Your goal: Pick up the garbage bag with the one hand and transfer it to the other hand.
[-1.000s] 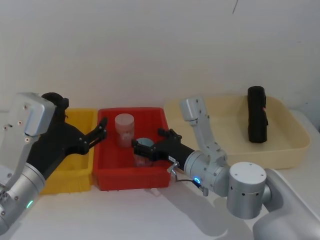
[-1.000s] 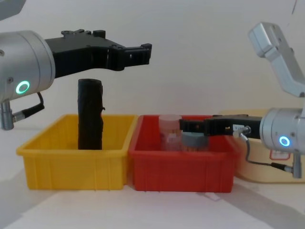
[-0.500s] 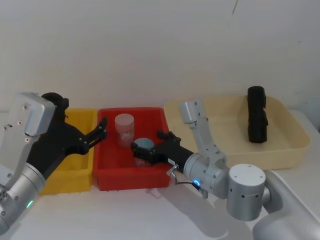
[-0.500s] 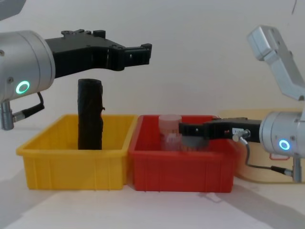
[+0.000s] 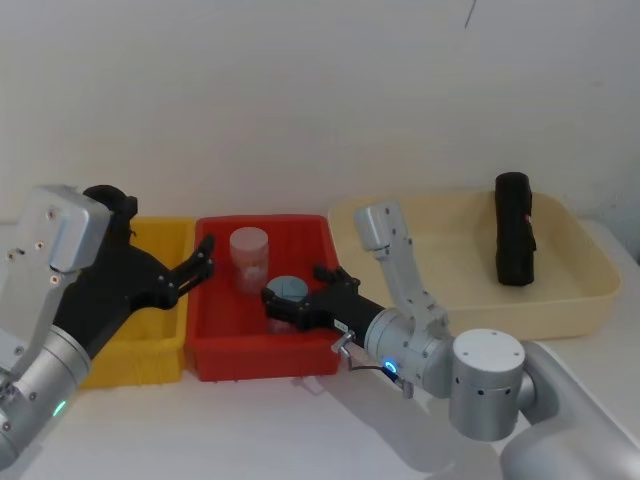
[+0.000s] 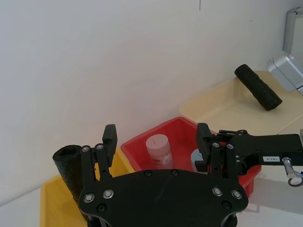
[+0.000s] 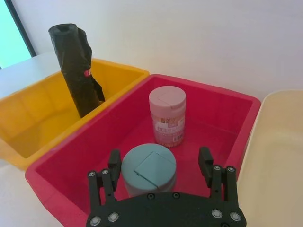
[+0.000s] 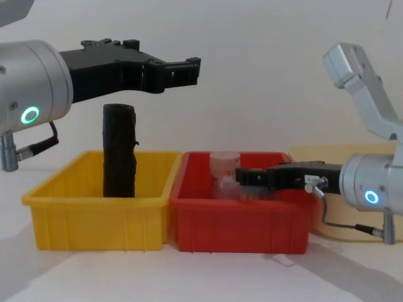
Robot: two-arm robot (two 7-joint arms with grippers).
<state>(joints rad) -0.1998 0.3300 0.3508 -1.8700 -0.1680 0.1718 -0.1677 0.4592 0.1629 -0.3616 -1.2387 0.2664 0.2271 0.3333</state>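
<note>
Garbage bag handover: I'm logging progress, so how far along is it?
Nothing looks done yet. The garbage bag stands upright in the yellow bin, unheld. In hand: the left gripper hangs open above the bins, while the right gripper sits open around the teal-lidded jar in the red bin. Left to do: grasp the bag, lift it, and pass it to the other gripper.
</note>
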